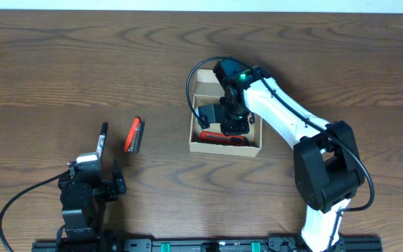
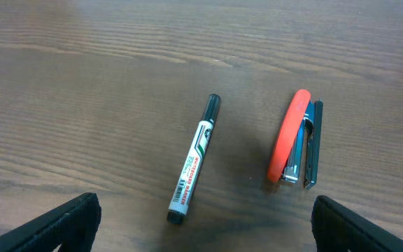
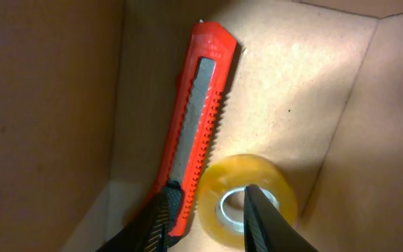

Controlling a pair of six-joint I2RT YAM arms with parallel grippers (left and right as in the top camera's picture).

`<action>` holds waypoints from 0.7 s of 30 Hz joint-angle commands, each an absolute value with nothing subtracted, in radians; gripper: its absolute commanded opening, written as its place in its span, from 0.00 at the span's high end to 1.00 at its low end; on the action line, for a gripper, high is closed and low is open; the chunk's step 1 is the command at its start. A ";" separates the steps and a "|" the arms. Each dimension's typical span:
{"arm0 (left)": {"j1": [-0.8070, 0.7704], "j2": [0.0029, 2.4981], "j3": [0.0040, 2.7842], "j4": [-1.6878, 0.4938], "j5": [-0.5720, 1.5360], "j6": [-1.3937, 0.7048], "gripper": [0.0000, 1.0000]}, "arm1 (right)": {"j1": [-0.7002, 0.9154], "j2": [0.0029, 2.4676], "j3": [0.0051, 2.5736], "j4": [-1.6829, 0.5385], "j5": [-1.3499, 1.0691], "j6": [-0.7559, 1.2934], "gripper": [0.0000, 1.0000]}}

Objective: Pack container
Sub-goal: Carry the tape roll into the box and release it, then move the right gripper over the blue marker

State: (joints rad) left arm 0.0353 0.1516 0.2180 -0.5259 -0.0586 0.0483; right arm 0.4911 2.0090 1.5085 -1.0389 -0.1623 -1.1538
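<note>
The container [image 1: 226, 148] is a small tan cardboard box standing open at the table's middle. My right gripper [image 1: 233, 126] reaches down into it. In the right wrist view its fingers [image 3: 212, 199] are apart and straddle the wall of a yellowish tape roll [image 3: 271, 178] lying on the box floor [image 3: 292, 84]. One finger is in the roll's hole and the other is over a red utility knife [image 3: 194, 119] beside it. My left gripper [image 2: 205, 210] is open and empty, low over the table near a marker [image 2: 196, 157] and a red stapler [image 2: 290, 140].
In the overhead view the marker [image 1: 102, 138] and the stapler [image 1: 133, 134] lie on the wooden table left of the box, just beyond the left arm [image 1: 82, 192]. The box walls [image 3: 40, 105] close in tightly around my right gripper.
</note>
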 commanded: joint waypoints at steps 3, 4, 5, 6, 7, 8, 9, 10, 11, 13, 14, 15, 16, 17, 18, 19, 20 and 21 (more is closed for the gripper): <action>0.032 0.152 0.235 -0.526 -0.051 0.036 0.05 | 0.483 1.966 1.532 -1.044 -0.192 -1.122 0.76; 0.032 0.152 0.235 -0.526 -0.052 0.036 0.05 | 0.482 1.951 1.535 -1.044 -0.192 -1.113 0.76; 0.032 0.152 0.235 -0.526 -0.052 0.036 0.05 | 0.479 1.931 1.541 -1.044 -0.198 -1.092 0.75; 0.032 0.152 0.235 -0.526 -0.052 0.036 0.05 | 0.476 1.911 1.547 -1.043 -0.210 -1.067 0.75; 0.032 0.152 0.235 -0.526 -0.052 0.036 0.05 | 0.465 1.875 1.560 -1.042 -0.238 -0.998 0.72; 0.032 0.152 0.235 -0.526 -0.051 0.036 0.05 | 0.452 1.848 1.572 -1.035 -0.249 -0.904 0.66; 0.032 0.152 0.235 -0.526 -0.051 0.036 0.05 | 0.421 1.807 1.594 -1.017 -0.251 -0.673 0.50; 0.032 0.152 0.235 -0.526 -0.051 0.036 0.05 | 0.402 1.787 1.605 -1.015 -0.247 -0.556 0.44; 0.032 0.152 0.235 -0.526 -0.051 0.036 0.05 | 0.376 1.765 1.615 -1.016 -0.247 -0.447 0.42; 0.032 0.152 0.235 -0.526 -0.051 0.036 0.05 | 0.316 1.719 1.625 -1.035 -0.252 -0.334 0.43; 0.032 0.152 0.235 -0.526 -0.051 0.036 0.05 | 0.286 1.694 1.626 -1.042 -0.251 -0.305 0.40; 0.032 0.152 0.235 -0.526 -0.051 0.036 0.05 | 0.252 1.668 1.627 -1.050 -0.244 -0.273 0.24; 0.032 0.152 0.235 -0.526 -0.051 0.036 0.05 | 0.222 1.645 1.629 -1.055 -0.237 -0.241 0.14; 0.032 0.152 0.235 -0.526 -0.051 0.036 0.05 | 0.189 1.621 1.631 -1.060 -0.227 -0.206 0.06; 0.032 0.152 0.235 -0.526 -0.051 0.036 0.05 | 0.150 1.597 1.634 -1.068 -0.220 -0.172 0.01; 0.032 0.152 0.235 -0.526 -0.051 0.036 0.05 | 0.109 1.575 1.642 -1.084 -0.220 -0.160 0.01; 0.032 0.152 0.235 -0.526 -0.051 0.036 0.05 | 0.071 1.559 1.651 -1.102 -0.217 -0.149 0.01; 0.032 0.152 0.235 -0.526 -0.051 0.036 0.05 | 0.027 1.546 1.666 -1.125 -0.205 -0.138 0.02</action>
